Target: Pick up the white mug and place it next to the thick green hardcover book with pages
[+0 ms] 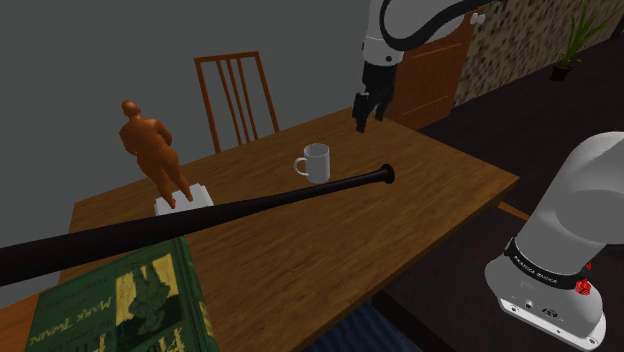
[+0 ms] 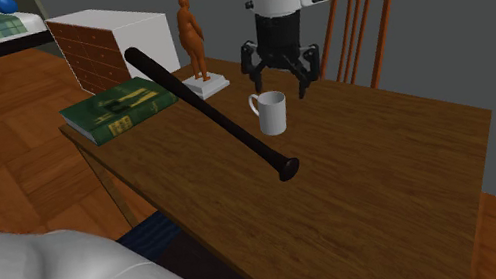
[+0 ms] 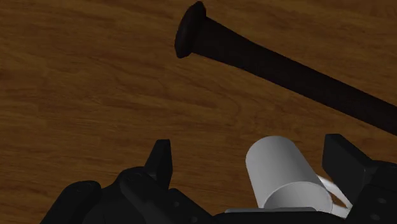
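In the shoulder view's lower left, a thick green hardcover book [image 1: 120, 300] lies on the brown wooden table [image 1: 330, 250]. A long black baseball bat [image 1: 200, 218] crosses mid-frame. Beyond it, at centre, the white handled mug [image 1: 314, 163] stands upright, well apart from the book. Farther, upper centre, the black two-finger gripper [image 1: 367, 118] hangs spread wide, empty.
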Action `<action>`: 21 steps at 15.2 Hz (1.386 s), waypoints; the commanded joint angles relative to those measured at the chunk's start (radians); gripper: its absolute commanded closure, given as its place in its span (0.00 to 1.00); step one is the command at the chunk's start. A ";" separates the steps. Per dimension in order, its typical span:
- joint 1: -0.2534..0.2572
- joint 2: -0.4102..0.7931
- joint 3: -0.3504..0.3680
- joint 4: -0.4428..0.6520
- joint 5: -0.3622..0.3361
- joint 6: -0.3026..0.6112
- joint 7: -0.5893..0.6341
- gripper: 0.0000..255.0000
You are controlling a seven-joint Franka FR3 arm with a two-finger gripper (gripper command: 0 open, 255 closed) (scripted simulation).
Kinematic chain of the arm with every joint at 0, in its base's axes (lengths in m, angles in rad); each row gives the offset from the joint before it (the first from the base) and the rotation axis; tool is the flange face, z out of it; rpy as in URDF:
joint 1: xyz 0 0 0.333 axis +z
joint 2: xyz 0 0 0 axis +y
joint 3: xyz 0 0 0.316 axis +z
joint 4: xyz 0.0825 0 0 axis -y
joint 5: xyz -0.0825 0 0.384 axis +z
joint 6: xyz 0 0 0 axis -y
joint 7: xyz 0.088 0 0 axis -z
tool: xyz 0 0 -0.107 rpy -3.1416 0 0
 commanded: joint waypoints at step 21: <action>0.023 0.513 0.059 0.198 -0.074 0.404 0.118 0.00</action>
